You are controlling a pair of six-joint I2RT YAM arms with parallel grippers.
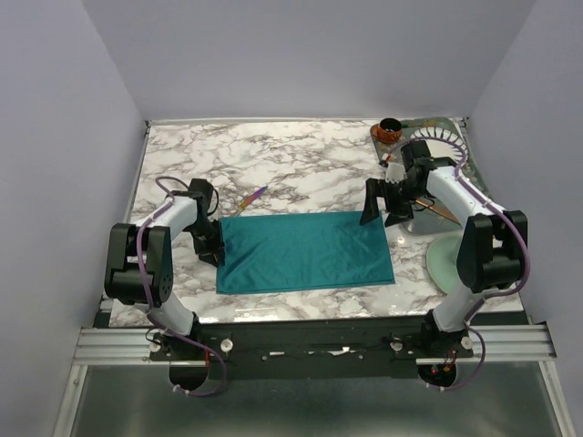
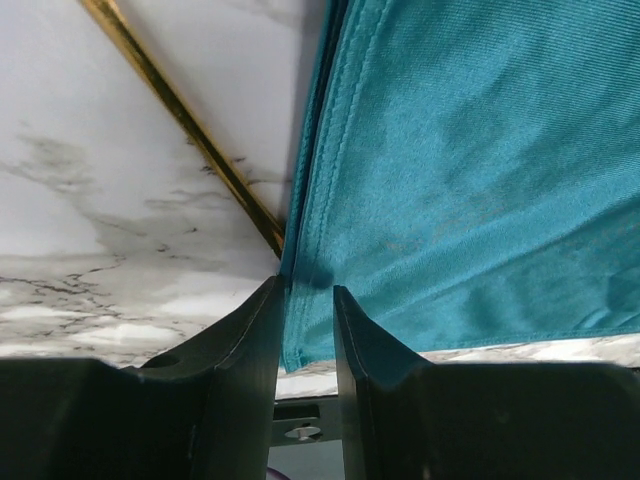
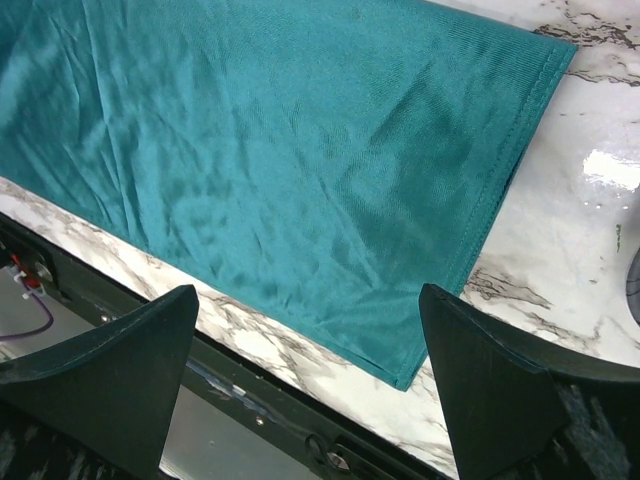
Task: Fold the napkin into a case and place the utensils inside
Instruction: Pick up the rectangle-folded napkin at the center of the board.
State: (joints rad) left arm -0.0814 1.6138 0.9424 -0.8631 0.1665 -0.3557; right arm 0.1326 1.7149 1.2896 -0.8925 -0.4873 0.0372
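Note:
The teal napkin [image 1: 305, 250] lies flat on the marble as a wide rectangle, folded double. My left gripper [image 1: 211, 253] is low at its left edge. In the left wrist view the hem [image 2: 310, 240] runs between the two fingers, which stand a narrow gap apart [image 2: 305, 290]. A gold utensil [image 2: 180, 120] lies on the marble just left of that hem, and it ends in a purple tip [image 1: 256, 194] beyond the napkin's far left corner. My right gripper [image 1: 383, 211] hovers wide open [image 3: 308, 295] over the napkin's right end [image 3: 300, 150], holding nothing.
A pale green saucer [image 1: 446, 259] sits right of the napkin under the right arm. Copper-pink sticks [image 1: 435, 208] lie near it. A brown bowl [image 1: 389, 132] and a wire rack [image 1: 442, 137] stand at the back right. The black front rail [image 3: 300, 420] runs along the table edge.

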